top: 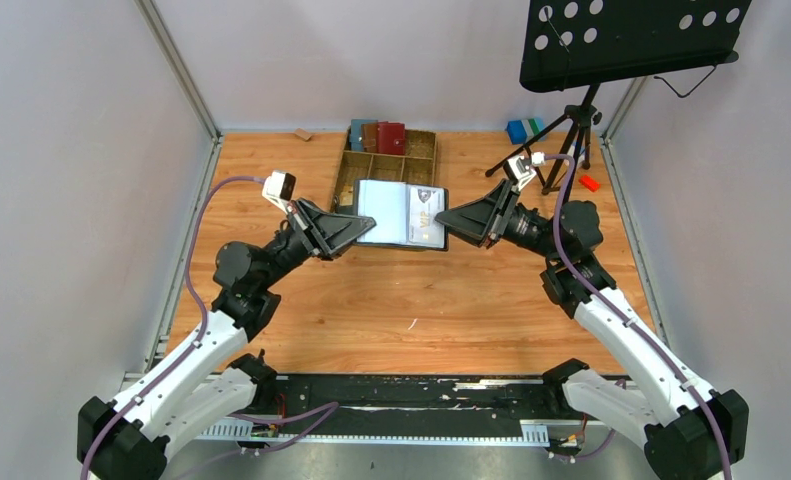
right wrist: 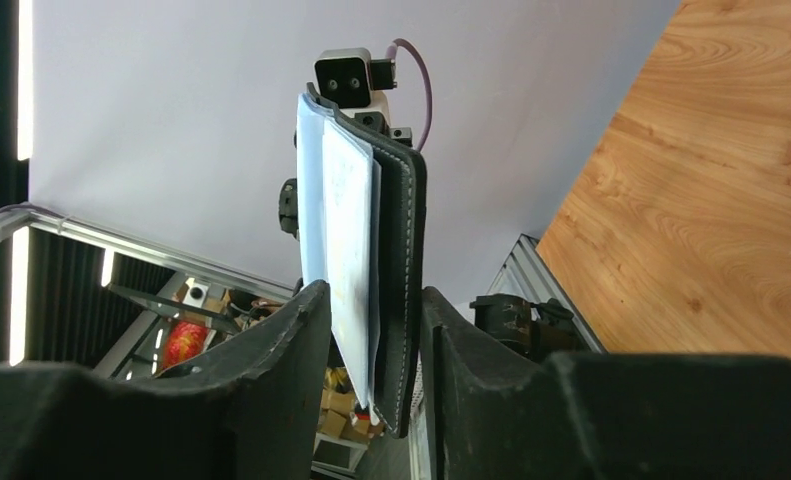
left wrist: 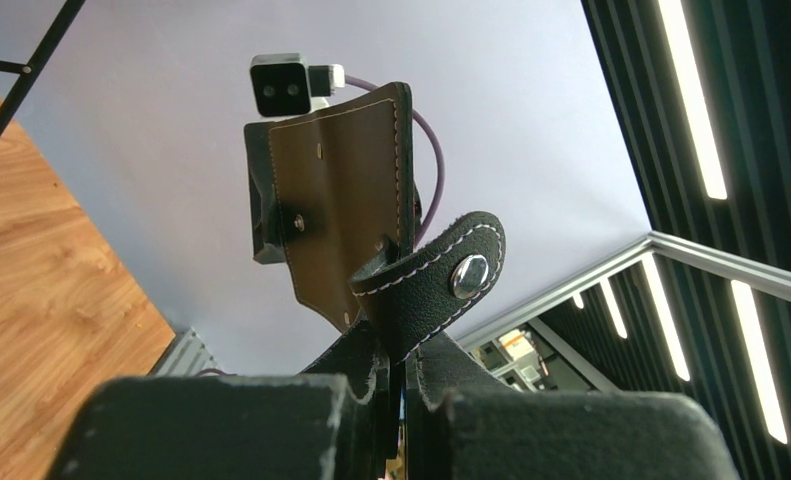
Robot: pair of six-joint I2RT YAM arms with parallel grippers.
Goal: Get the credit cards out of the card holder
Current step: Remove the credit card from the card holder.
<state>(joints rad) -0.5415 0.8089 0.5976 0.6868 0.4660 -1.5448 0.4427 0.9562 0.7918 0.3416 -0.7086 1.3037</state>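
Open card holder (top: 402, 213) held above table (top: 411, 310), left gripper (top: 368, 229) clamped on left edge, right gripper (top: 442, 219) closing on right edge

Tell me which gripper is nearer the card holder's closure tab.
Left. The left gripper is shut on the card holder right beside its closure tab. The right gripper straddles the holder's opposite edge, away from the tab.

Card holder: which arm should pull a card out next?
Probably the right. The left gripper is clamped on the card holder cover, steadying it, while the right gripper sits at the sleeve pages where a credit card shows.
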